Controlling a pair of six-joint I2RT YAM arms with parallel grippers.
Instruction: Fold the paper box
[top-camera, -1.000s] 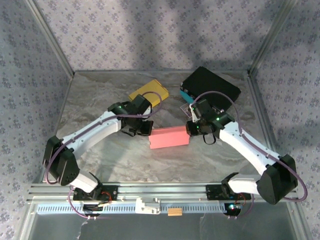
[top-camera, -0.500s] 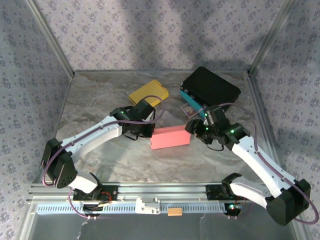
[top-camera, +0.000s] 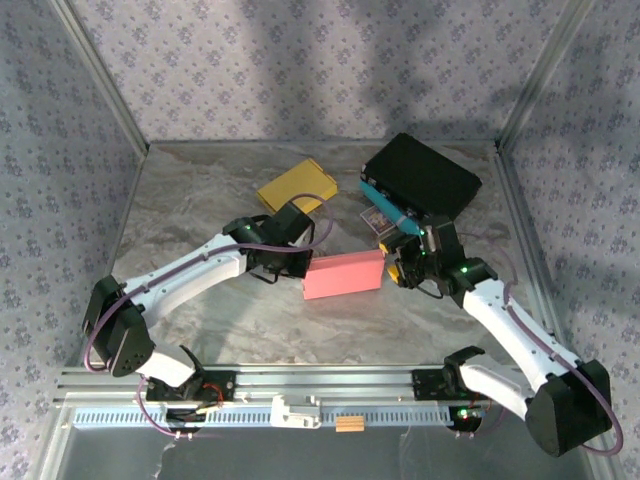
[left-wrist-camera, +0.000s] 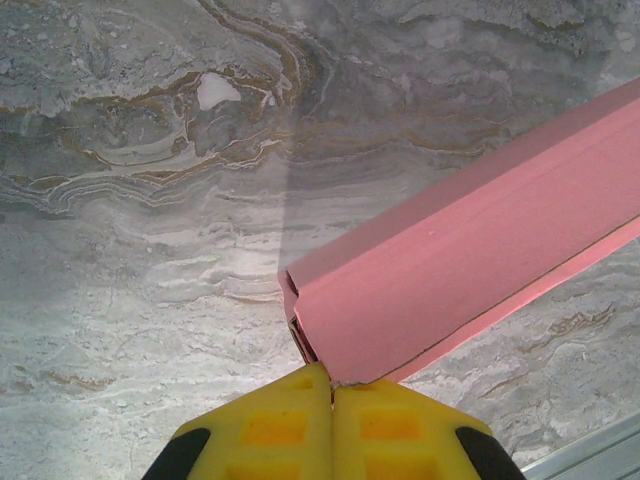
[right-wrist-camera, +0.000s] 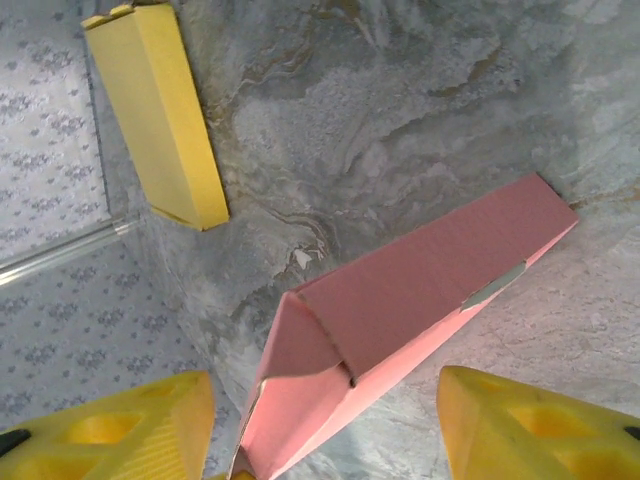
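Top external view, starting nearest: a metal rail (top-camera: 330, 378) carries both arm bases, and from there the arms reach inward over the marbled bench (top-camera: 180, 210) to meet at the pink paper box (top-camera: 343, 274). The box is held up above the middle of the bench, long side running left to right, with the left claw (top-camera: 298, 265) at its left end and the right claw (top-camera: 392, 265) at its right end.

Left wrist view: the left claw (left-wrist-camera: 332, 385) has its yellow fingers (left-wrist-camera: 270, 430) pressed together, and the corner of the pink paper box (left-wrist-camera: 470, 260) is held between their tips. The box slants away up to the right, its folded end facing the camera.

Right wrist view: the right claw (right-wrist-camera: 325, 380) is spread wide, one yellow finger (right-wrist-camera: 130, 430) at each lower corner, and the open end of the pink paper box (right-wrist-camera: 420, 280) sits between them — an end flap is tucked inward there.

Farther back lies a flat yellow box (top-camera: 297, 186), well apart from the pink one. To its right a black box (top-camera: 422, 175) sits near the back wall, a teal item (top-camera: 385, 197) against its near edge.
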